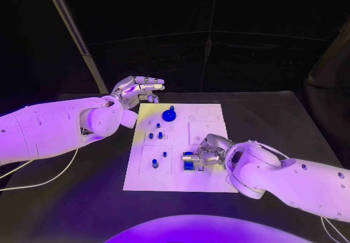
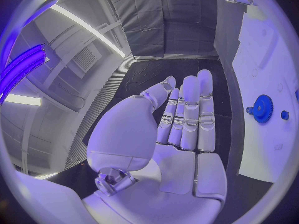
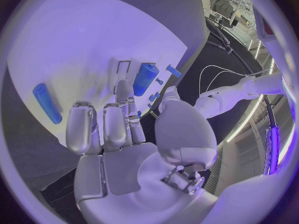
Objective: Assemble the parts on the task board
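The white task board (image 1: 208, 174) lies mid-table. A blue gear (image 1: 169, 115) stands near its far edge, and several small blue pegs (image 1: 155, 163) stand along its left side. My right hand (image 1: 206, 152) hovers low over the board's near middle, fingers reaching to a blue cylindrical part (image 1: 189, 161). In the right wrist view those fingers (image 3: 102, 124) are mostly curled, palm empty, with the blue cylinder (image 3: 144, 78) just past the fingertips and a second blue cylinder (image 3: 47, 102) lying apart. My left hand (image 1: 138, 88) hangs above the board's far left corner, its flat fingers (image 2: 187, 114) holding nothing; the gear (image 2: 262, 108) lies beside it.
The black table (image 1: 277, 116) surrounds the board with free room on both sides. A white cable (image 1: 51, 177) trails across the table under my left arm. A slanted pole (image 1: 80, 45) rises behind the left hand.
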`<move>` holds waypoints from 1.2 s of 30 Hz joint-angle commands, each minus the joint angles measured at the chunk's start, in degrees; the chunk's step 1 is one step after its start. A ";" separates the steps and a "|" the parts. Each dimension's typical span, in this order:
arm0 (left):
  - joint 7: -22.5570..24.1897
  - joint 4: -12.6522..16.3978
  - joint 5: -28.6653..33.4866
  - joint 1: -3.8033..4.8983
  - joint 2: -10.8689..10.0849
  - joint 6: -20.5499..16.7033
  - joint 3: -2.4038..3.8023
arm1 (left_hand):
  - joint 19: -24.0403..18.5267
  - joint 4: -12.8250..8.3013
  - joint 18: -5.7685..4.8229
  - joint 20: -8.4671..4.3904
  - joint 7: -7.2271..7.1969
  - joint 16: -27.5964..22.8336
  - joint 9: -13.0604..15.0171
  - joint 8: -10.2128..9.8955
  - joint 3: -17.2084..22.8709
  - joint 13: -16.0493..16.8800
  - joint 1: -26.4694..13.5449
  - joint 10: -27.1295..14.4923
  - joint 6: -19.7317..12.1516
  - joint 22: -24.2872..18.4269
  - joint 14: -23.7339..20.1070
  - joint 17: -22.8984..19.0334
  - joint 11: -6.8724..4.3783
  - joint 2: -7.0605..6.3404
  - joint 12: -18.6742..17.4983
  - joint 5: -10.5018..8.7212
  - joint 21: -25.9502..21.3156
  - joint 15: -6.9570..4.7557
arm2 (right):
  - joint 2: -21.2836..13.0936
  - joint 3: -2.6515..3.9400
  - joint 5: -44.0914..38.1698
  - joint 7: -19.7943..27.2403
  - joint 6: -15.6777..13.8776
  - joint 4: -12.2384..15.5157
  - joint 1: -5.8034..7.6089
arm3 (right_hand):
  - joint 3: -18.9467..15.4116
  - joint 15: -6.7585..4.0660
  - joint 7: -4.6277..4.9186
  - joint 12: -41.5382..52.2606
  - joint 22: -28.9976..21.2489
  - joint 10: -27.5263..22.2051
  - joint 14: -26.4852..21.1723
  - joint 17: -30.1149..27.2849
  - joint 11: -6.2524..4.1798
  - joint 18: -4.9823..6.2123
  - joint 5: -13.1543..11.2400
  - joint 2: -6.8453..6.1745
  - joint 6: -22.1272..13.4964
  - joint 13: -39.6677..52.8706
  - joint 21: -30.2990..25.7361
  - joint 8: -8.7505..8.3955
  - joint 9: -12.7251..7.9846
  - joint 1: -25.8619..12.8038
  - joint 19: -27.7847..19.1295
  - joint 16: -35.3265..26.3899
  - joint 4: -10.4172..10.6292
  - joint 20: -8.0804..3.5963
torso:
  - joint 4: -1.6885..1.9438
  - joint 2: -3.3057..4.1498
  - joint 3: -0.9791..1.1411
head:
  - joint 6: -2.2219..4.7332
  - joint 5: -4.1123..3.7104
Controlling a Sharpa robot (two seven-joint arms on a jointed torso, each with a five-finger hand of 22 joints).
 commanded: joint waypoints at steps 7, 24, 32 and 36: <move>0.14 0.03 0.14 0.08 0.00 0.68 0.04 | -0.35 0.03 0.30 0.02 0.00 -0.23 -0.04 0.32 -0.29 -0.09 -0.54 -0.30 -0.35 -0.10 -0.21 -0.10 0.00 0.12 0.14 0.05 -0.39 0.00 | -0.81 0.03 -2.37 1.15 1.07 0.99 0.09 | 3.50 0.30 -0.34 -1.03 -0.01 0.45 1.40 -0.08 -0.15 0.01 5.15 2.06 -0.18 -0.87 -0.37 -0.22 1.12 11.58 -0.15 -0.70 -3.78 -0.10 | -0.10 -0.01 0.06 | -0.21 0.01; 0.01 -0.16 0.14 0.08 0.07 0.77 0.04 | -0.35 0.03 0.30 0.02 0.00 -0.23 -0.04 0.32 -0.29 -0.09 -0.54 -0.30 -0.35 -0.10 -0.21 -0.10 0.00 0.12 0.14 0.05 -0.39 0.00 | -1.05 0.03 -7.29 0.80 1.98 1.28 0.08 | 4.17 -0.11 -0.57 -1.04 1.00 1.45 1.62 0.56 -0.61 -0.22 4.07 4.01 0.49 -0.71 0.06 0.28 2.30 21.95 0.51 -0.65 -10.24 -0.45 | -0.07 -0.01 -0.01 | -0.08 -0.36; -0.04 -0.23 0.14 0.07 0.10 0.75 0.04 | -0.35 0.05 0.30 0.03 0.01 -0.23 -0.05 0.30 -0.32 -0.09 -0.56 -0.34 -0.40 -0.14 -0.21 -0.14 0.00 0.13 0.17 0.06 -0.43 0.00 | -1.04 0.03 -7.57 1.33 1.19 1.27 0.08 | 2.59 -0.08 -0.63 -0.47 1.22 2.06 1.70 0.87 -0.60 -0.27 4.82 4.26 0.55 -0.22 0.17 0.44 2.67 19.77 0.66 -0.54 -9.19 -0.42 | -0.03 -0.02 0.06 | -0.12 -0.27; -0.05 -0.26 0.14 0.07 0.07 0.75 0.03 | -0.35 0.08 0.30 0.03 0.02 -0.23 -0.05 0.29 -0.34 -0.09 -0.58 -0.38 -0.44 -0.17 -0.22 -0.17 0.01 0.14 0.20 0.06 -0.46 0.01 | -1.26 0.03 -7.22 2.42 0.92 1.64 0.07 | 1.53 -0.11 -0.70 -0.01 1.36 2.33 1.74 1.02 -0.64 -0.29 5.39 4.03 0.57 0.19 0.23 0.54 2.87 18.83 0.74 -0.49 -8.70 -0.45 | 0.01 0.01 0.03 | -0.16 -0.30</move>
